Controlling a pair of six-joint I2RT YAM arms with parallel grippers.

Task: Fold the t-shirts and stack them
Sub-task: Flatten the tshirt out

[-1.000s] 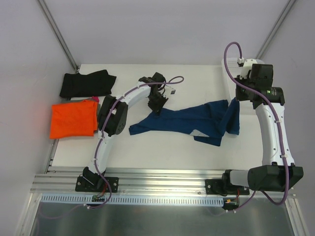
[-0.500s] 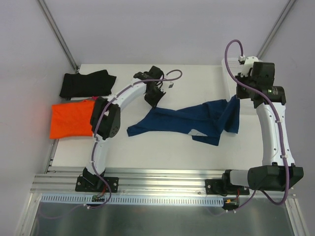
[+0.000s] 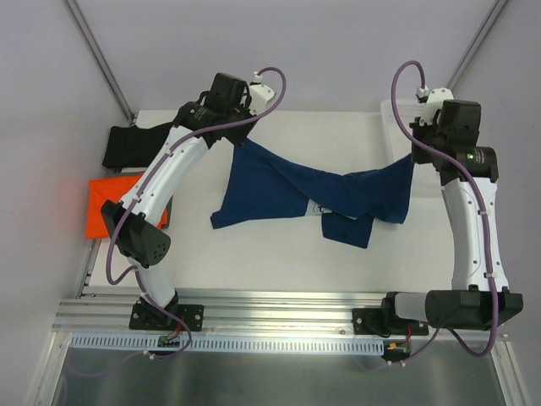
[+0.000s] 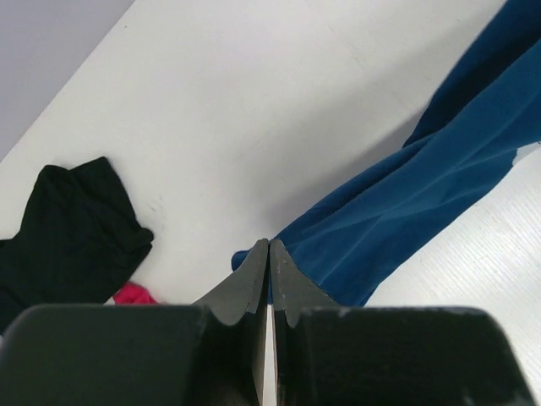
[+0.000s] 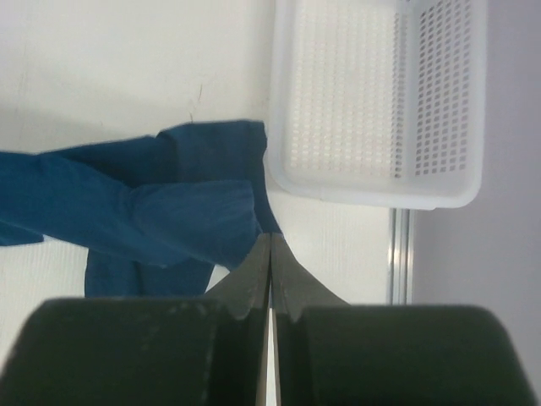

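Spreading step. The navy t-shirt (image 3: 287,190) is sagging mid-table between two raised corners, its lower folds trailing on the table (image 3: 254,254). The left gripper (image 4: 269,245) and right gripper (image 5: 270,241), jaws pressed together, are each pinching one corner. The orange t-shirt (image 3: 106,188) and black t-shirt (image 3: 127,148) are lying at far left. Next: likely lifting it higher.

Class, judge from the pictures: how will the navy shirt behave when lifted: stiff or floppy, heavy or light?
Probably floppy: the navy shirt sags and creases between the left claw and right claw. Likely light: two small pinches at its edges seem to hold it up. It may drape unevenly when laid down.
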